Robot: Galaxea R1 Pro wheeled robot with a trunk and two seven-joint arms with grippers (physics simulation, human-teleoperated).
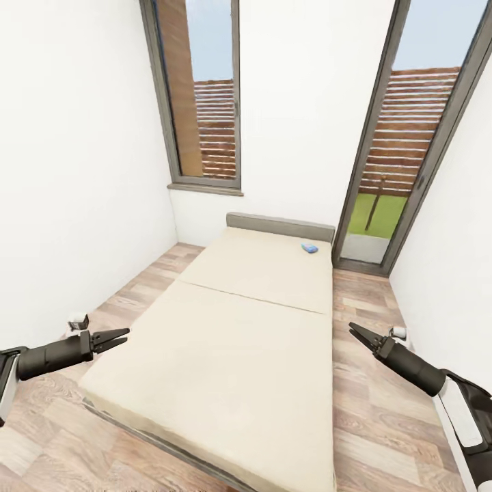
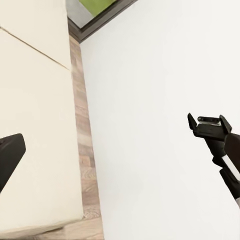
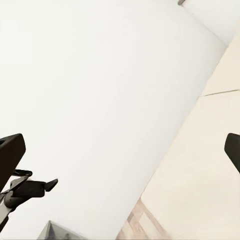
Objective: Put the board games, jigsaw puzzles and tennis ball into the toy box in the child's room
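- The left gripper [image 1: 121,337] hung empty over the floor beside the bed [image 1: 232,342], jaws wide open.
- The right gripper [image 1: 357,333] hovered empty on the opposite side, its jaws' state unclear.
- A small blue board game [image 1: 309,248] lay near the grey headboard [image 1: 280,226].

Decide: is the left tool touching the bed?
Apart. The head view shows the left tool hovering beside the bed, with wood floor visible between them.
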